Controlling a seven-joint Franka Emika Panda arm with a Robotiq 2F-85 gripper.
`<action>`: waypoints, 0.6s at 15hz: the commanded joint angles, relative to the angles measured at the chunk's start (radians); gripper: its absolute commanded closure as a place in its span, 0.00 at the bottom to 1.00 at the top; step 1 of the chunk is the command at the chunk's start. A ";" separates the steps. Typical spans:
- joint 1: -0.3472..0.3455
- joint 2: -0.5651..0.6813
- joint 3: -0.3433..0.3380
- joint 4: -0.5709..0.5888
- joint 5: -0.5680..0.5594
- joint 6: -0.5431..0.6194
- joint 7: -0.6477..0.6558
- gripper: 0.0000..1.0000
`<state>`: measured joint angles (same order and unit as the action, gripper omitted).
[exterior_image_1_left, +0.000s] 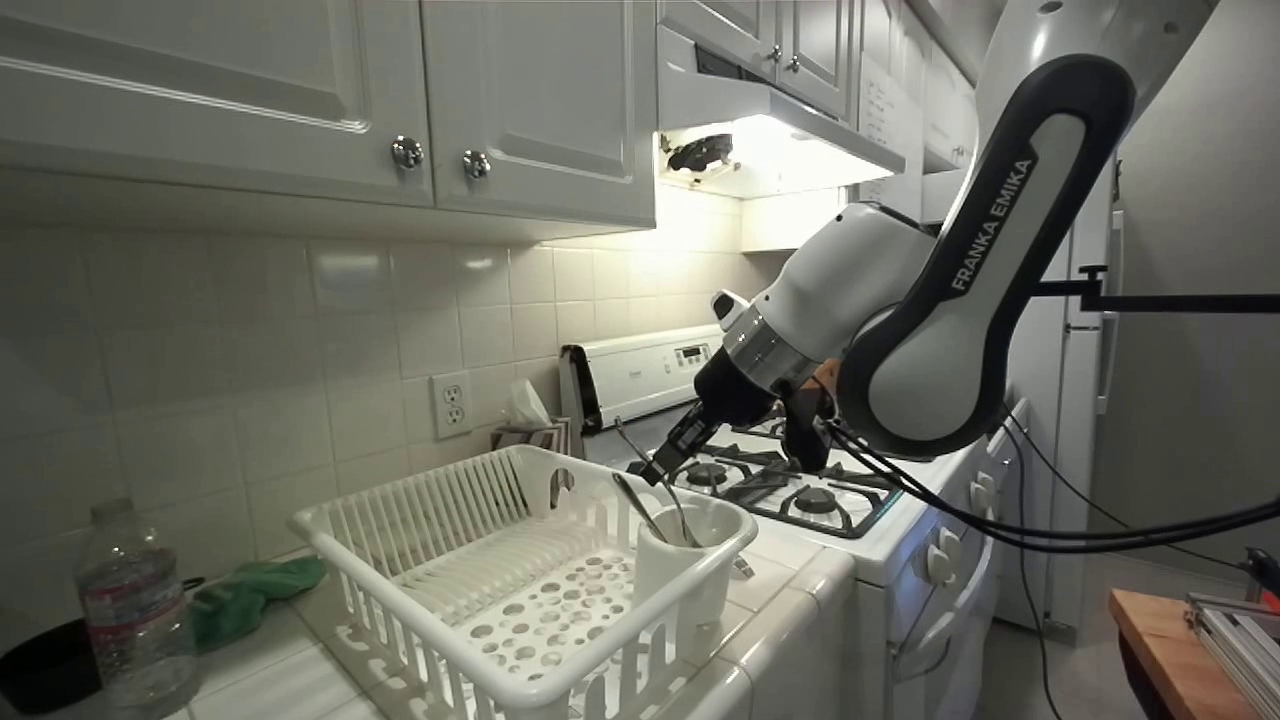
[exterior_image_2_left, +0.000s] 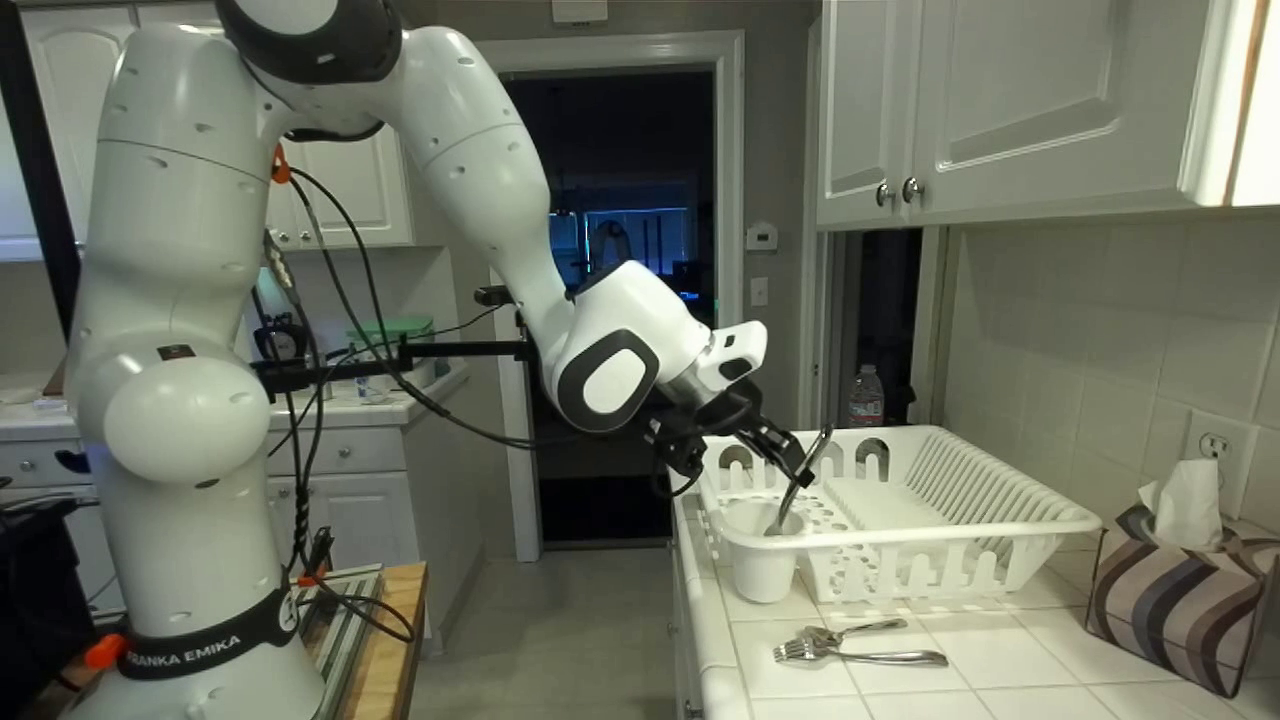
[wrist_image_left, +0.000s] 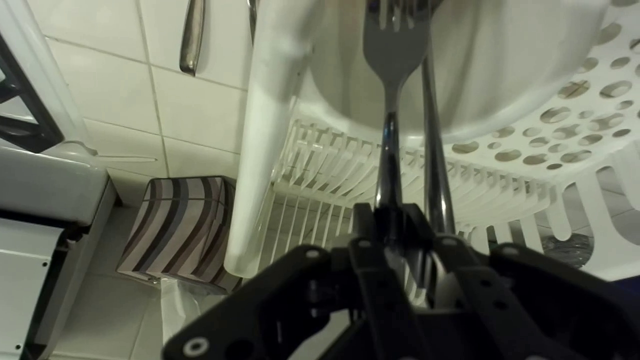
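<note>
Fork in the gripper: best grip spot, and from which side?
Mid-handle, from above, jaws either side, I'd say: the fork leans tines-down in the white cup, its slim handle standing clear of the rim. The gripper holds it there; a second utensil leans close alongside.

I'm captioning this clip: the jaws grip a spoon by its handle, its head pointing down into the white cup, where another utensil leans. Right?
Not quite: the jaws grip a fork, as its tines in the wrist view show. The rest holds: it is gripped by its handle, its head points down into the white cup, and another utensil leans there.
</note>
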<state>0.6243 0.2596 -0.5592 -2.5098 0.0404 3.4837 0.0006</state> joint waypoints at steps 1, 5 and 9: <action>0.030 0.006 -0.023 -0.010 0.017 0.016 -0.025 0.49; 0.038 0.002 -0.029 -0.009 0.017 0.013 -0.026 0.23; 0.035 -0.008 -0.024 -0.005 0.006 -0.022 -0.015 0.00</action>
<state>0.6463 0.2634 -0.5770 -2.5097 0.0404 3.4836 -0.0063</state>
